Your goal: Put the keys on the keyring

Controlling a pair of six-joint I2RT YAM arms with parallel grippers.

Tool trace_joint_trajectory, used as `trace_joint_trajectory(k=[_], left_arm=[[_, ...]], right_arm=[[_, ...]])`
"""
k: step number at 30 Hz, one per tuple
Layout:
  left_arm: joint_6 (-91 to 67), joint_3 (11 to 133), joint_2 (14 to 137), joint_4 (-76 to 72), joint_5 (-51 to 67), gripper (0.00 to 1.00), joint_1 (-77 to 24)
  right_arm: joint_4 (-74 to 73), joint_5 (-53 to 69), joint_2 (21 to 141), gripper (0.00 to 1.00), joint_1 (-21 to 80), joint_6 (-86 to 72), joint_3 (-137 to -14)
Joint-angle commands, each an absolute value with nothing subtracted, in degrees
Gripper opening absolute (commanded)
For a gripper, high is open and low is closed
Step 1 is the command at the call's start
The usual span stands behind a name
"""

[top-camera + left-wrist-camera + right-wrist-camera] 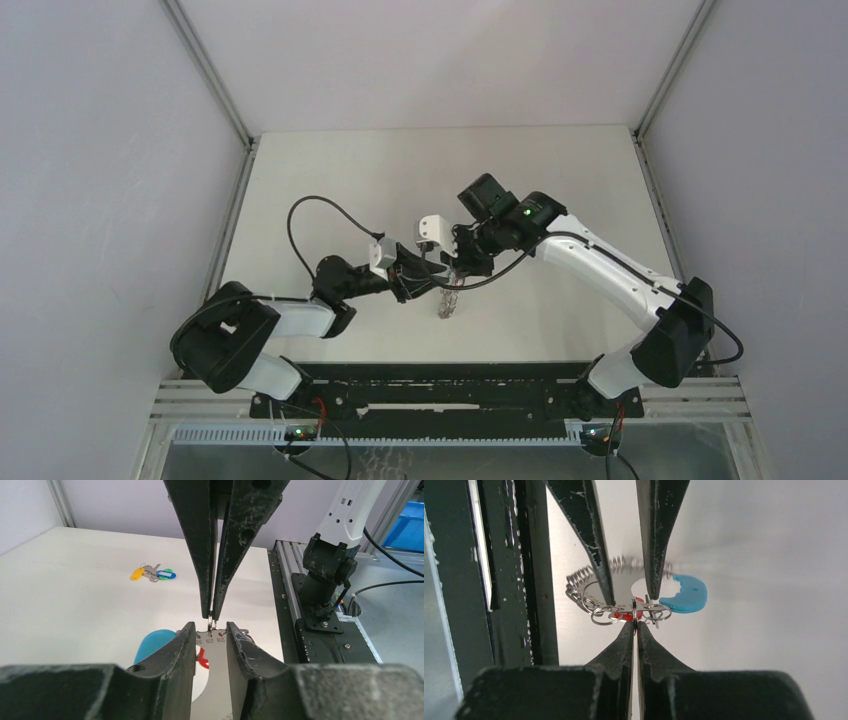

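Observation:
The keyring [624,587] hangs above the table as a flat silvery plate edged with small wire rings and a blue plastic segment [686,595]. My right gripper [635,623] is shut on one small ring at the plate's edge. My left gripper [210,627] is open, one finger on each side of the plate's numbered edge. A red key head [202,657] shows half hidden behind the plate. More keys [152,573], with yellow, blue and green tags, lie together on the table far behind. From above, both grippers meet over the hanging keyring [450,300].
The right arm's base [325,580] and the metal rail [285,580] run along the table's edge to the right in the left wrist view. A blue bin [410,525] sits beyond it. Walls close the table on three sides.

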State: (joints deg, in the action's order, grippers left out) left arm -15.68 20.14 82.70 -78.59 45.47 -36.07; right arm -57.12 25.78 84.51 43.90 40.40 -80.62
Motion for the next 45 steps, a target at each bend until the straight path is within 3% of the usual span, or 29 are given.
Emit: trace_joint_trajectory(k=[1,45], left_arm=[[-14.0,19.7,81.1,-78.2,46.8,0.31,-35.7],[-15.6,22.6,85.2,-79.6,48.8,0.21,-37.6]], right_arm=[[-62.1,19.7,86.2,0.0,45.6,39.4,-85.3],[-61.3,20.9,89.3,0.0,50.6,41.1,-89.0]])
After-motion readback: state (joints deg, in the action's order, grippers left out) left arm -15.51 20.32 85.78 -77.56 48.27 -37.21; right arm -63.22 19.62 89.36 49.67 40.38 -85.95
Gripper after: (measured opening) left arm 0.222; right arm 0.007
